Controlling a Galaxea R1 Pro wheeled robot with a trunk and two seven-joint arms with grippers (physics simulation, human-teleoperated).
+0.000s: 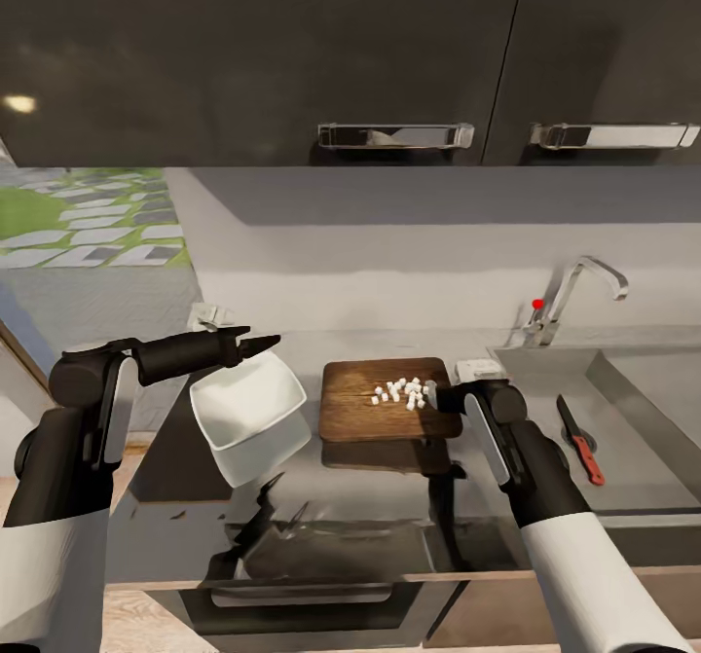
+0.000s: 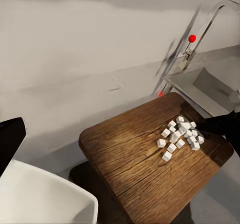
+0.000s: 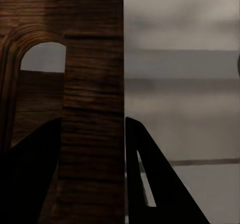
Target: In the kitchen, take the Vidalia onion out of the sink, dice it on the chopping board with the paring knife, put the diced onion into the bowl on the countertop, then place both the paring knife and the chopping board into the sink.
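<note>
With left gripper [image 1: 261,344] open above the white squarish bowl [image 1: 249,417] at board's 9 o'clock and right gripper [image 3: 95,149] clamping the lifted dark-brown wooden chopping board [image 1: 362,402] at its handle end, tip board gently leftward, sliding tiny white onion dice [image 1: 402,392] bowlward.

The right gripper holds the chopping board above the grey steel desk [image 1: 389,497] at centre, with the sink [image 1: 623,410] at three o'clock.

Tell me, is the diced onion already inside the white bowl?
No. In the head view the white dice lie on the chopping board, and the bowl below the left claw holds nothing.
</note>
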